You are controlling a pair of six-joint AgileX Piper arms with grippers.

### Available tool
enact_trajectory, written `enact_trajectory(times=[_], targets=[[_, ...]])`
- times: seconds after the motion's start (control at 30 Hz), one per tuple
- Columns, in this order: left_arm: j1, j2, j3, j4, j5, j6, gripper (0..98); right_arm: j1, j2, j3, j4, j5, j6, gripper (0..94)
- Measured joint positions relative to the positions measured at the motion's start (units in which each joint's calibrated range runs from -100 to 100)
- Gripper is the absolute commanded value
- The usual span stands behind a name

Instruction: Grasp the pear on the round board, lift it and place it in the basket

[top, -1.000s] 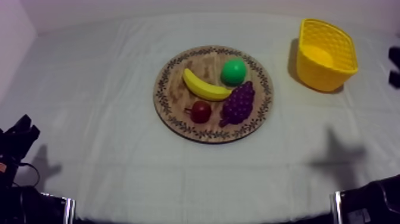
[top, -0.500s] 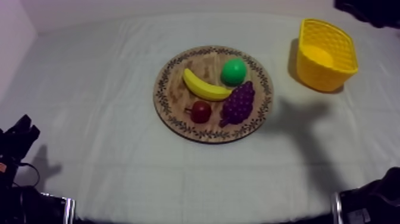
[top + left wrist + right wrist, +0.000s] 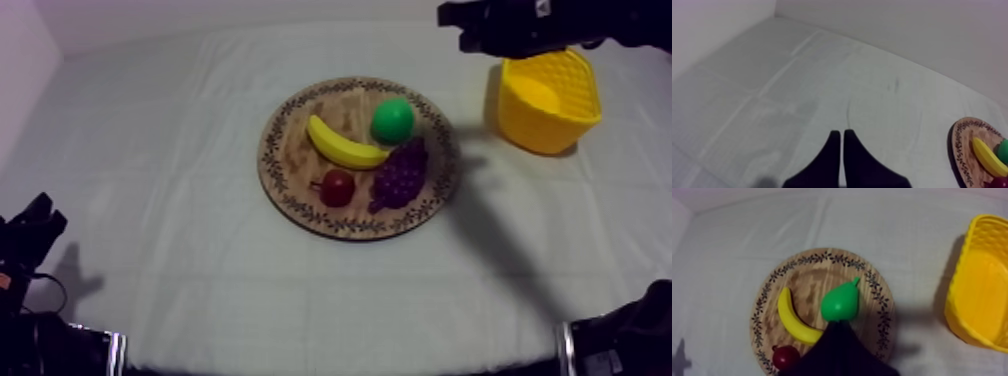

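The green pear lies on the round wooden board at its far right, beside the banana, the grapes and a small red fruit. The yellow basket stands at the table's far right. My right gripper hangs high at the far side, just left of the basket and apart from the pear. In the right wrist view its fingers lie together as a wedge close to the pear. My left gripper is shut on nothing, low at the left.
The right wrist view has the board with the banana and the small red fruit, and the basket beside it. Bare cloth lies all round the board. The right arm's shadow falls between board and basket.
My right arm has come in from the right edge and swung across the far side to a spot above and left of the basket. Its shadow has moved toward the board. The left arm is still.
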Motion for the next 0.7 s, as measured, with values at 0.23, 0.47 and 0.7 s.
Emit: enact_trajectory(times=[0.23, 0.47, 0.7], targets=[[0.0, 0.0, 0.0, 0.0, 0.0, 0.0, 0.1, -1.43, 5.26, 0.54, 3.27, -0.14, -3.04, 0.6], [0.0, 0.0, 0.0, 0.0, 0.0, 0.0, 0.1, -1.5, 5.89, 0.46, 3.0, 0.15, -4.26, 10.2], [0.0, 0.0, 0.0, 0.0, 0.0, 0.0, 0.1, -1.31, 6.4, 0.1, 1.05, -0.6, -2.32, 63.4]])
